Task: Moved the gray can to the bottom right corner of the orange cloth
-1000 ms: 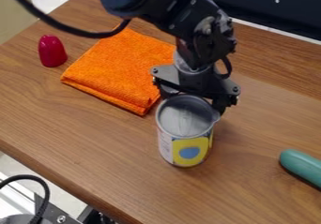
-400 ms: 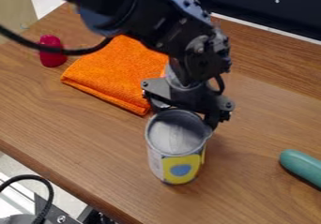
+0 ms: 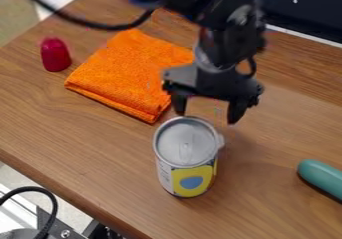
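My gripper (image 3: 206,117) hangs just behind the can, open, its two fingers apart with bare wood visible between them. The gray-topped can (image 3: 186,142), with a yellow and blue label, stands upright on the wooden table, in front of the fingers and apart from them. The folded orange cloth (image 3: 127,73) lies behind and to the left of the can; a small strip of table separates the can from the cloth's lower right corner.
A red rounded object (image 3: 55,55) stands left of the cloth. A teal object (image 3: 322,178) lies at the right edge. The table's front edge (image 3: 73,199) runs along the lower left, with metal gear and a black cable beyond it.
The can has moved toward the front and slightly left, away from the cloth. My gripper has since let go of it and drawn back up and to the right.
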Controlling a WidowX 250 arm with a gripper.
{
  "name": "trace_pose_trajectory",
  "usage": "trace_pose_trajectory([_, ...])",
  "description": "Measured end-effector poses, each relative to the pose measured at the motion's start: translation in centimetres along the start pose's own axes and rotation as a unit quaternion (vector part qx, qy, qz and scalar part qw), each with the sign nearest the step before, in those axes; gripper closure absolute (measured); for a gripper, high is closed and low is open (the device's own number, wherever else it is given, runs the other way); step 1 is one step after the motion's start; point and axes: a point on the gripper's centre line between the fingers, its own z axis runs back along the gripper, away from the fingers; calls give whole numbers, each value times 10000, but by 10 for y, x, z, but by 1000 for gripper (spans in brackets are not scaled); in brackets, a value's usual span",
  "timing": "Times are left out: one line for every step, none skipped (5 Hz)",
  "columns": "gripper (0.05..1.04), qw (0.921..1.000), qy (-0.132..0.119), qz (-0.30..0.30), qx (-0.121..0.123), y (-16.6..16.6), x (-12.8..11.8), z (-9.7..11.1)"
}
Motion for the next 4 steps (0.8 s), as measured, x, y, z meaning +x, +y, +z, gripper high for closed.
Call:
trace_pose_trajectory([84, 9981, 193, 582, 71, 0, 15, 4])
trace_pose_trajectory([84, 9917, 364, 1221, 148, 13, 22, 5])
trace_pose_trajectory([84, 9789, 545, 1968, 2, 32, 23, 0])
trace_pose_trajectory([84, 9728, 624, 2228, -90, 53, 23, 2])
